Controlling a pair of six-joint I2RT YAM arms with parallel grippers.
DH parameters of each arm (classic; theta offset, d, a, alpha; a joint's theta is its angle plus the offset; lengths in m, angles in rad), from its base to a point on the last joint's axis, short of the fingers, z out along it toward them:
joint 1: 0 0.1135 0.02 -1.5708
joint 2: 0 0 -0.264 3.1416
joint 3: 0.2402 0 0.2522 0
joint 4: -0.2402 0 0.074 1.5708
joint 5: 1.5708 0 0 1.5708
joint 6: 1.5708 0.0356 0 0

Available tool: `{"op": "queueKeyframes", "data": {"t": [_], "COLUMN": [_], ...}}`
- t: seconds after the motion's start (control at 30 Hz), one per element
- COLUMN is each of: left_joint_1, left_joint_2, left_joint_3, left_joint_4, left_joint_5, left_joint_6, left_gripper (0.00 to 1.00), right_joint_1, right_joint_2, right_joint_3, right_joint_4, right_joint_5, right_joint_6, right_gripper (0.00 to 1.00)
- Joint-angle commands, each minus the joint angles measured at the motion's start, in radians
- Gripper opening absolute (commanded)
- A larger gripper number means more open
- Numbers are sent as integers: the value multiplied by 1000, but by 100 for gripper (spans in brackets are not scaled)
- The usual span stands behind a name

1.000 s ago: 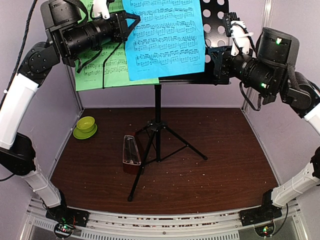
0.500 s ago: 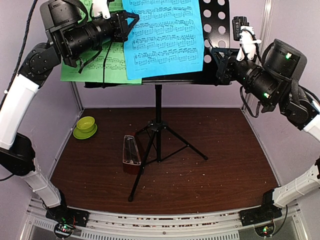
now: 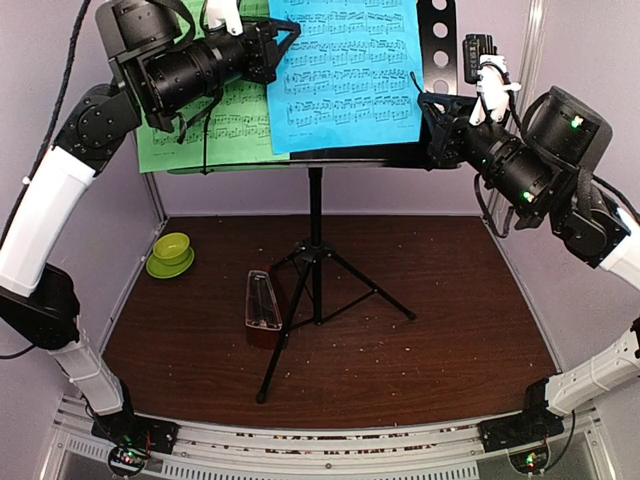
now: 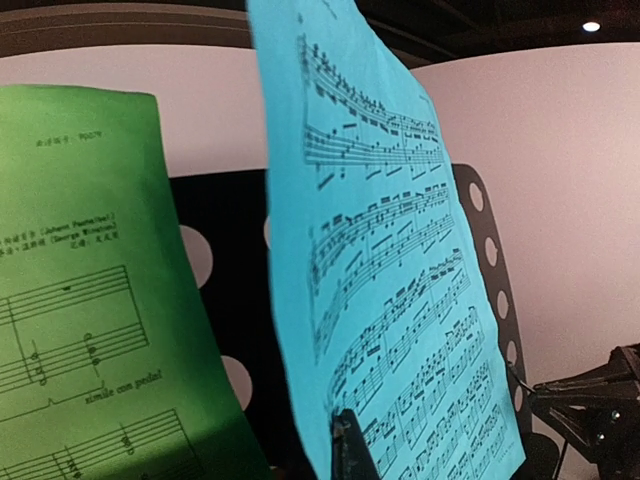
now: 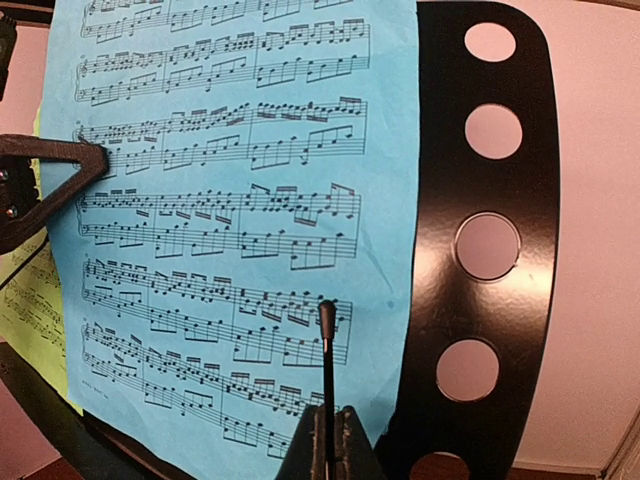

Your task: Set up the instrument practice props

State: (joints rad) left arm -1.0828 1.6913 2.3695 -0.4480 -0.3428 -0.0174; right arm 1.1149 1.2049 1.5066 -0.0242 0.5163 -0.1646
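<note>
On black hole-punched music-stand desk [image 5: 432,250]: blue paper sheet of music [image 3: 350,70], judged light, floppy, tear-prone; left gripper [image 3: 290,32] pinches its left edge, right gripper [image 5: 326,308] closed, holding a thin black stick.

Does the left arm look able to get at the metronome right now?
Probably yes: the metronome sits in the open left of the stand, with only a tripod leg by its right side. The left gripper would have to drop from the blue sheet.
</note>
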Motion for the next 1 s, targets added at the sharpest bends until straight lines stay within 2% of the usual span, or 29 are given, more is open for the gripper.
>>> {"op": "queueKeyframes", "data": {"t": [0.0,0.47,0.97], "left_joint_1": [-11,-45,-45], "left_joint_2": [21,78,113], "left_joint_3": [27,27,40], "left_joint_4": [74,170,151], "left_joint_5": [37,118,138], "left_joint_6": [63,76,54], "left_gripper": [0,0,0], "right_joint_1": [-4,-4,-2], "right_joint_2": [-28,-34,-54], "right_joint_3": [-9,-19,-46], "right_joint_4": [43,57,83], "right_joint_5": [-23,-37,-54], "right_joint_6": [-36,-31,-31], "right_gripper": [0,0,0]}}
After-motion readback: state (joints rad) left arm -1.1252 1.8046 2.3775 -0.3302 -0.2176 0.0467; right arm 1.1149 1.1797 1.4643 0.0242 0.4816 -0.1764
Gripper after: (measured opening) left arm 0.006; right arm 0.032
